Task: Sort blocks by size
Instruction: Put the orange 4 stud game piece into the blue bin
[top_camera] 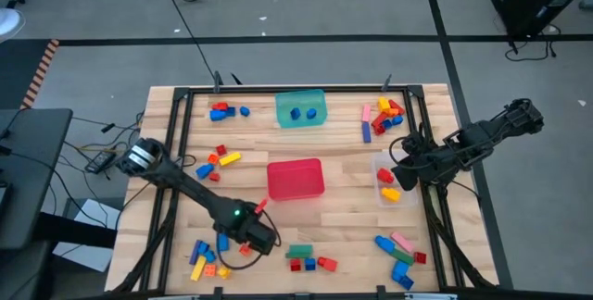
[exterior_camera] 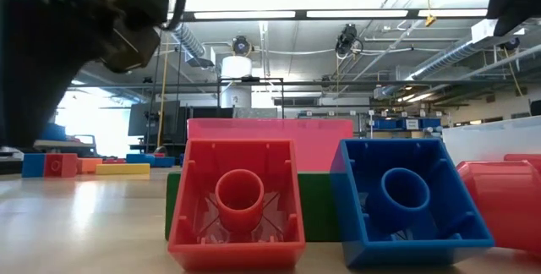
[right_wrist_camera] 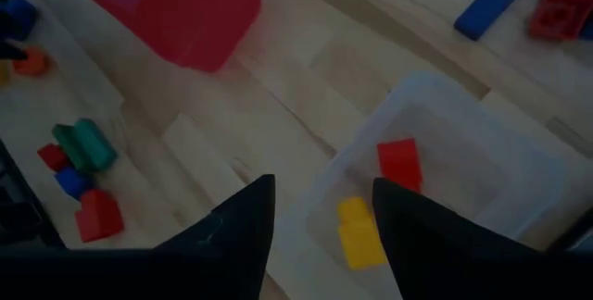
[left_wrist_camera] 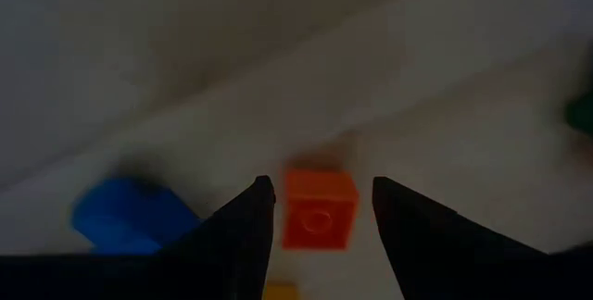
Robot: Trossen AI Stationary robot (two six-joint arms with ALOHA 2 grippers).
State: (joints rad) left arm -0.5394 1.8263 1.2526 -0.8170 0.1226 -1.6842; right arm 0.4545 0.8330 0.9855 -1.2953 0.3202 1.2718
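Note:
My left gripper (top_camera: 248, 244) is open, low over the table's near left part. In its wrist view (left_wrist_camera: 321, 187) its fingers stand on either side of a small orange block (left_wrist_camera: 318, 209) that lies on the table; I see no touch. A blue block (left_wrist_camera: 130, 215) lies beside it. My right gripper (top_camera: 400, 172) is open and empty above the clear tub (top_camera: 408, 196); its wrist view (right_wrist_camera: 320, 181) shows a red block (right_wrist_camera: 398, 163) and a yellow block (right_wrist_camera: 357, 231) inside the tub.
A red tub (top_camera: 295, 178) stands mid-table and a teal tub (top_camera: 301, 119), holding two blue blocks, at the far edge. Block groups lie far left (top_camera: 227, 112), mid left (top_camera: 218, 161), far right (top_camera: 384, 117), near left (top_camera: 206, 258), near middle (top_camera: 306, 258) and near right (top_camera: 398, 254).

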